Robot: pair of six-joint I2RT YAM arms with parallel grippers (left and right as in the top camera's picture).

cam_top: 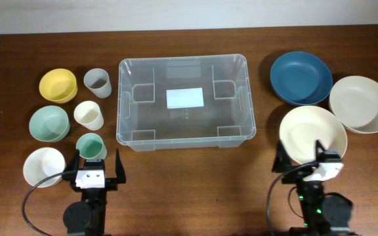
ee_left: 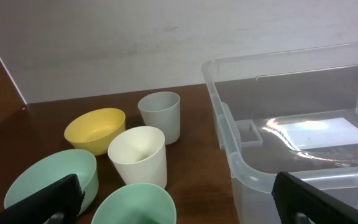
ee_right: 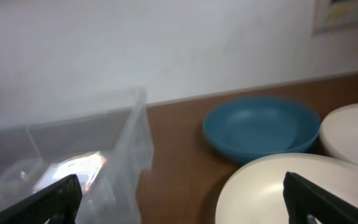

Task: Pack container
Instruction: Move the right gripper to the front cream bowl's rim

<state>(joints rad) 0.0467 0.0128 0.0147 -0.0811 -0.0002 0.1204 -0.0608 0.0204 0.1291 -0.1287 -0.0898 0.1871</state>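
Two grippers sit nearest the robot, both spread wide with nothing between the fingers. The left gripper (cam_top: pixel 97 158) is just in front of a teal cup (cam_top: pixel 91 145). The right gripper (cam_top: pixel 300 157) is at the near edge of a cream bowl (cam_top: pixel 312 134). A white bowl (cam_top: pixel 43 167) lies beside the left gripper, on its outer side.

Mid table: the container (cam_top: pixel 186 143) is centred between the arms, upright, open-topped and empty, with a white label on its base. It touches no dish; cups stand apart on its left, bowls on its right.

Handling, as judged:
- It is thin clear plastic and empty, so it should be light.
- The long walls will likely flex if squeezed mid-span.
- It looks smooth and probably slick on the wooden table (cam_top: pixel 189 203), so it may skid if a dish knocks it on the way in.
- The best hold looks like the rolled rim on a short side, close to a corner where the moulded ridges stiffen it, with one finger inside the wall and one outside.
- See-through walls and glare on the base make the edges hard to read.

Farther back on the left are a green bowl (cam_top: pixel 50 123) and a cream cup (cam_top: pixel 88 115), then a yellow bowl (cam_top: pixel 58 85) and a grey cup (cam_top: pixel 98 82). On the right are an off-white bowl (cam_top: pixel 361 103) and a blue bowl (cam_top: pixel 300 77).
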